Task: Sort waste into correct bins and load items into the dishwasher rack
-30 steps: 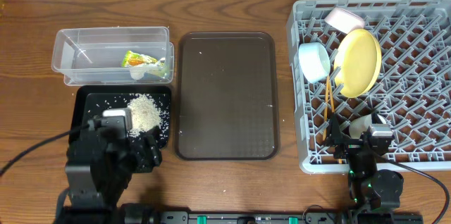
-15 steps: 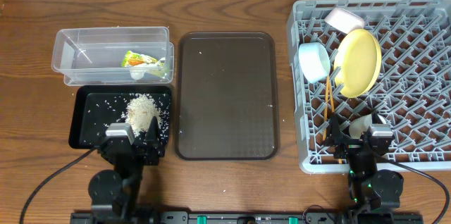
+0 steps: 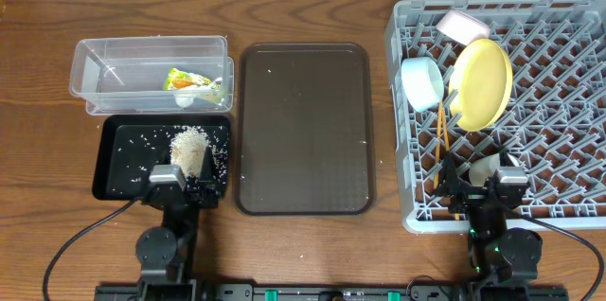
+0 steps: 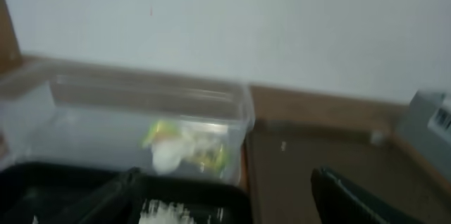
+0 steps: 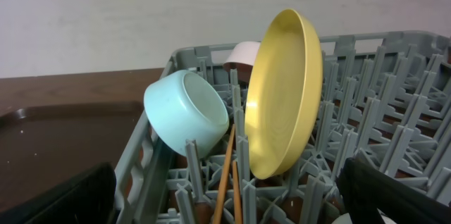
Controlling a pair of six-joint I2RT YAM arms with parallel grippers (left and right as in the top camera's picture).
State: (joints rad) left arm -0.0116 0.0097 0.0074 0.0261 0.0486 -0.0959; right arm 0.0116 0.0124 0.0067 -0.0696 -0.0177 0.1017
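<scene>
The grey dishwasher rack [image 3: 559, 112] on the right holds the yellow plate [image 3: 483, 83] on edge, the light-blue bowl [image 3: 422, 83], the white bowl [image 3: 461, 25], the white cup [image 3: 484, 168] and the chopsticks [image 3: 441, 140]. The clear tub [image 3: 104, 64] holds the green-and-orange wrapper [image 3: 187, 80] and the white scrap [image 3: 185, 98]. The rice [image 3: 189, 147] lies heaped in the black tray [image 3: 123, 154]. My left gripper [image 3: 180, 185] is open and empty at the black tray's front edge. My right gripper [image 3: 483, 192] is open and empty at the rack's front edge, facing the plate [image 5: 285, 90], the blue bowl [image 5: 187, 111] and the chopsticks [image 5: 225, 175].
A large brown serving tray [image 3: 303, 129] lies between the bins and the rack, with a few stray rice grains on it. Loose grains are scattered over the black tray. In the left wrist view, the tub [image 4: 141, 104] stands right behind the black tray [image 4: 56, 178].
My left arm has folded back and down toward the table's front edge, uncovering the black tray and the rice heap. The right arm has not moved.
</scene>
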